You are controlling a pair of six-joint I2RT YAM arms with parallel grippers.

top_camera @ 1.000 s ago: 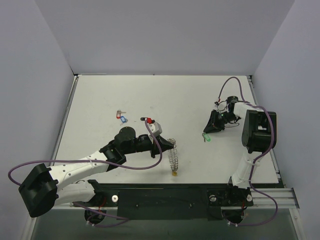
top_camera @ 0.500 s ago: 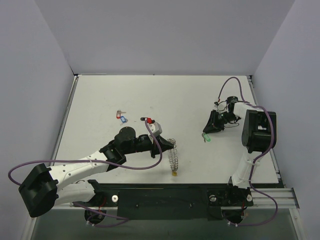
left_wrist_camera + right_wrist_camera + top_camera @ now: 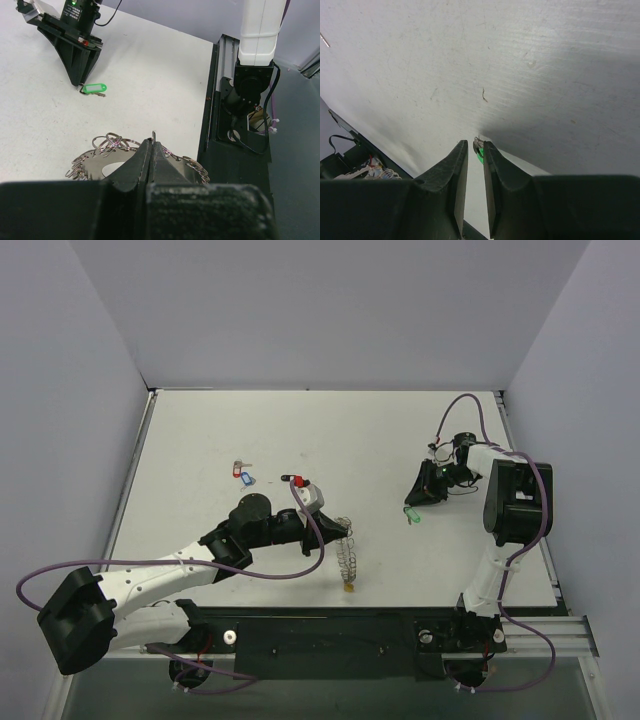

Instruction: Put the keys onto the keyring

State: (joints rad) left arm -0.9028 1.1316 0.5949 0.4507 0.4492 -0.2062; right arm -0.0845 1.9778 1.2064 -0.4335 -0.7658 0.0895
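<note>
Keyring (image 3: 347,558) hangs low in the middle of the top view, its yellow tag (image 3: 349,588) lowest, close to the worktop (image 3: 330,440). The left pincer (image 3: 152,145) is clenched on its loop-fringed rim. Farther back, right of centre, the right pincer (image 3: 418,502) points down at a green-tagged key (image 3: 413,515). Its jaws stand a sliver apart, and I cannot tell whether they grip the key. Left of centre lie blue and red keys (image 3: 243,475).

A lab test cell: white table (image 3: 330,430) boxed in by plain grey walls (image 3: 330,310).
</note>
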